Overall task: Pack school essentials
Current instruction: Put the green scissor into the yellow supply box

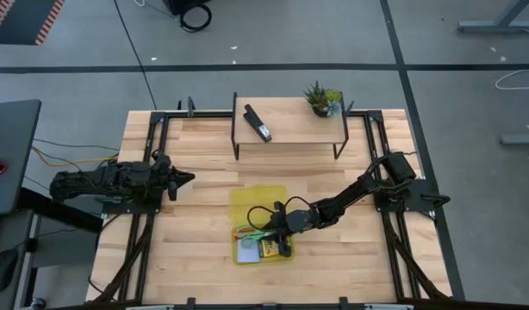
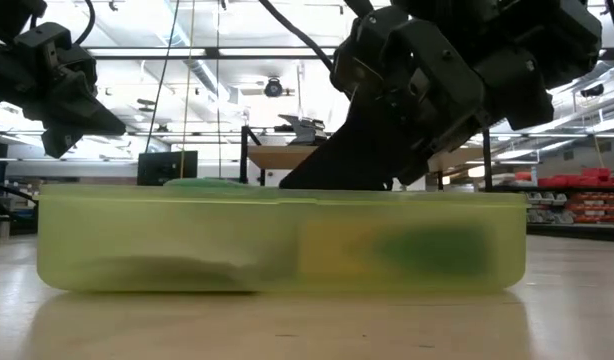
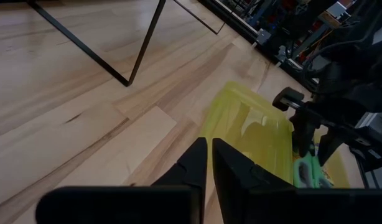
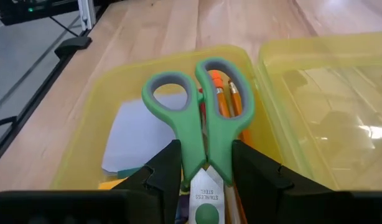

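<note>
green-handled scissors point(image 4: 200, 118) clamped between right tool point(image 4: 206, 165) fingers, above yellow case point(image 4: 91, 118)

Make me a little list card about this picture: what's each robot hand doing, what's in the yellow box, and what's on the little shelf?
right hand: over the yellow box, shut on the green-handled scissors
left hand: waiting at the table's left side, holding nothing, fingers close together
yellow box: open, its lid lying flat beside it
inside the box: pale blue notepad, orange pencils
little shelf: black stapler, small potted plant
</note>
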Robot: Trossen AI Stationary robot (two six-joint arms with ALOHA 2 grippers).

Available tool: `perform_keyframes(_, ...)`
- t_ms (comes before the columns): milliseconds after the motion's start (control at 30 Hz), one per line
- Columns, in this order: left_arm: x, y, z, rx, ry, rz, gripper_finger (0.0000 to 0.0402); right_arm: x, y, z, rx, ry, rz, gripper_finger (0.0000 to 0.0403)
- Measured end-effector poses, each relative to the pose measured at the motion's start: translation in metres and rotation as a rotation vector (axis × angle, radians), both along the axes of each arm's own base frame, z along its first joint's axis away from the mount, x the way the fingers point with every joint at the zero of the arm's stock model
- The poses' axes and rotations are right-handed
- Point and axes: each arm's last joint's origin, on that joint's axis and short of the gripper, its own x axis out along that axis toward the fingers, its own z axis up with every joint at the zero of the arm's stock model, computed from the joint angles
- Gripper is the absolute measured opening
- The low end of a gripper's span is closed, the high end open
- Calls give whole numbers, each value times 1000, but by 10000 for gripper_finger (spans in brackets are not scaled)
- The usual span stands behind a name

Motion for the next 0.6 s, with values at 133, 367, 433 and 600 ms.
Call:
perform_keyframes(133, 0, 0, 0, 0, 0, 0, 37, 1, 0, 1, 4, -12, 0, 141)
perform_keyframes(367, 0, 0, 0, 0, 0, 0, 36, 1, 1, 3, 65, -24, -22, 141)
perform_keyframes(433, 0, 0, 0, 0, 0, 0, 33, 2, 1, 3, 84, -22, -30, 141)
perform_keyframes(600, 0, 0, 0, 0, 0, 0, 28, 6, 12, 8, 69, 20, -13, 141)
